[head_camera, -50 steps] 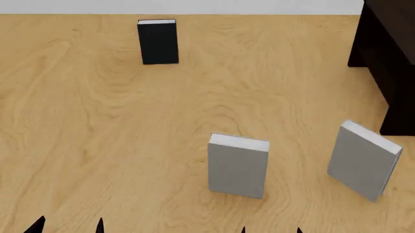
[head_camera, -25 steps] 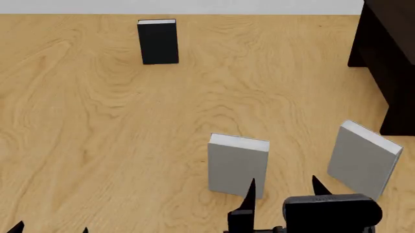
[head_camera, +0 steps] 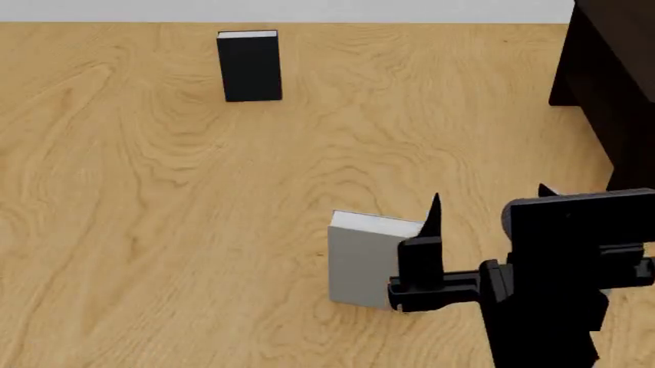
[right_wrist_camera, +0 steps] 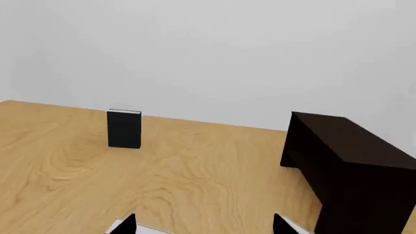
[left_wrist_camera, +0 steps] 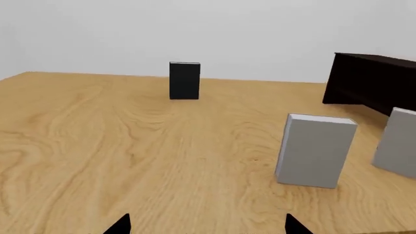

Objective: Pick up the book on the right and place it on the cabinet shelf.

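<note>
Nothing placed yet. We find the book standing on the table at about 4 o'clock, ungripped and mostly hidden behind the right arm in the head view. The right gripper hovers near it, fingers apart and empty. The left gripper is also spread. Grasp, carry and placing all remain. The cabinet sits at 2 o'clock; we cannot see its shelf or contents.
</note>
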